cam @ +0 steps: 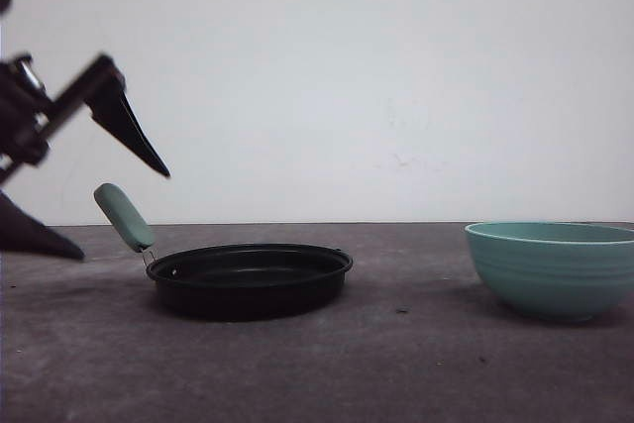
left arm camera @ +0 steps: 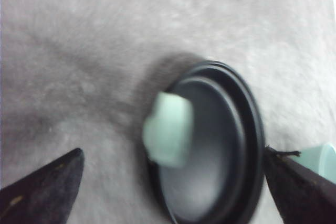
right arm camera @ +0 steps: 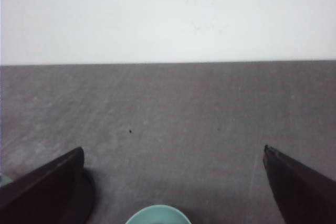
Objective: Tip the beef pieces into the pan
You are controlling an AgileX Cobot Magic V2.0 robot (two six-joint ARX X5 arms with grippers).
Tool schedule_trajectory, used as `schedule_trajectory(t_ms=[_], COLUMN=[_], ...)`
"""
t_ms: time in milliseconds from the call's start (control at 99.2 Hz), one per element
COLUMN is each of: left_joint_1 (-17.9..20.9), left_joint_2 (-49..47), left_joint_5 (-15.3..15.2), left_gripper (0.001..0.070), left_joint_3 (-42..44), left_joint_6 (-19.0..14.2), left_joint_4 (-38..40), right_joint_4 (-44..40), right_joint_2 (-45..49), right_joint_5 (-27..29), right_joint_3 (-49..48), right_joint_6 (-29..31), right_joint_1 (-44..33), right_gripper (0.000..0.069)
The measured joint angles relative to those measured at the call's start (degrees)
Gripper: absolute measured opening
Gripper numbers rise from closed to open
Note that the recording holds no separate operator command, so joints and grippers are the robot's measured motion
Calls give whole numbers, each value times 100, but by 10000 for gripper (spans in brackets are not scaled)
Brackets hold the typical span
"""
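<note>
The black pan (cam: pixel 248 279) sits on the table left of centre, its mint-green handle (cam: pixel 124 217) angled up to the left. My left gripper (cam: pixel 121 215) hovers open at the far left, its fingers spread above and below the handle without touching it. In the left wrist view the open left gripper (left arm camera: pixel 172 150) frames the blurred handle (left arm camera: pixel 169 128) and the pan (left arm camera: pixel 220 150). My right gripper (right arm camera: pixel 172 149) is open with nothing between its fingers, well away from the teal bowl. The beef pieces are out of view; the bowl's inside is hidden.
The teal ribbed bowl (cam: pixel 555 269) stands at the right on the grey table (cam: pixel 396 364). A plain white wall (cam: pixel 376 76) rises behind the table. A few dark specks lie between pan and bowl.
</note>
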Motion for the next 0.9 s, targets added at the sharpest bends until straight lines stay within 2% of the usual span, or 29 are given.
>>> schedule_trajectory(t_ms=[81,141,292,454,535,635,898], left_joint_1=[-59,-98,-170,-264,-273,-273,-273], left_joint_2=[310,472,678,704,706,708,638], left_joint_5=[0,2,-70,-457,-667,-713,-603], left_gripper=[663,629,407,311,218,79,63], left_joint_3=[0,0,0,0,0,0,0], left_joint_6=[-87,-142,-267,-302,-304,-299,-149], left_joint_4=[173,306,789,1084,1075,1104,977], right_joint_4=[-146,-245,-330,-426,-442,-448,-673], right_joint_2=[-28,-37,-116,-151,-149,-149,-149], right_joint_5=[0,2,17,17,17,17,35], right_joint_3=[0,0,0,0,0,0,0], right_joint_6=[-2,-2,-4,-4,-4,-4,-72], right_joint_1=[0,0,0,0,0,0,0], right_gripper=[682,682,682,682,682,682,682])
